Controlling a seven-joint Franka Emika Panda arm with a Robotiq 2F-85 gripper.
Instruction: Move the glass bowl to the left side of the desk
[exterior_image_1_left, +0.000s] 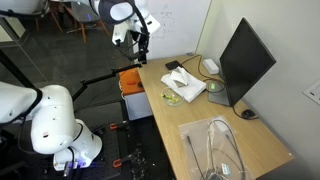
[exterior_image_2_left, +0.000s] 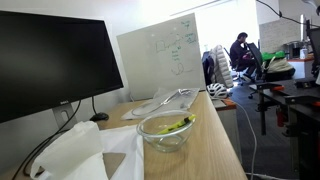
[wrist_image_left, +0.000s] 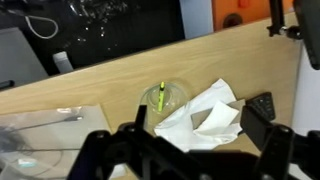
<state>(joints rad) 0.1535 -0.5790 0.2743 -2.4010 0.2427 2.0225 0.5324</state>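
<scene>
One bowl to shift, and nothing has hold of it yet. Reading the wrist view from the left, the large clear flat plastic bag (wrist_image_left: 35, 140) lies on the desk (wrist_image_left: 100, 85). Next comes the glass bowl (wrist_image_left: 165, 98), upright, with a streak of yellow-green showing in it. Pressed close on its right is the white bundle (wrist_image_left: 205, 120); whether the two touch I cannot tell. A dark item (wrist_image_left: 262, 103) sits at the bundle's far side. Over all this hangs the gripper (wrist_image_left: 190, 150), fingers spread wide and empty, the bowl framed in the gap below them. In an exterior view the gripper (exterior_image_1_left: 141, 48) stands high over the end of the desk, well apart from the bowl (exterior_image_1_left: 172, 97). So this looks like the approach, with the grasp not yet made. The next move calls for a descent onto the bowl's rim, probably one finger inside and one outside. It should pick the side away from the bundle, so the cloth is not pinched or dragged along.
</scene>
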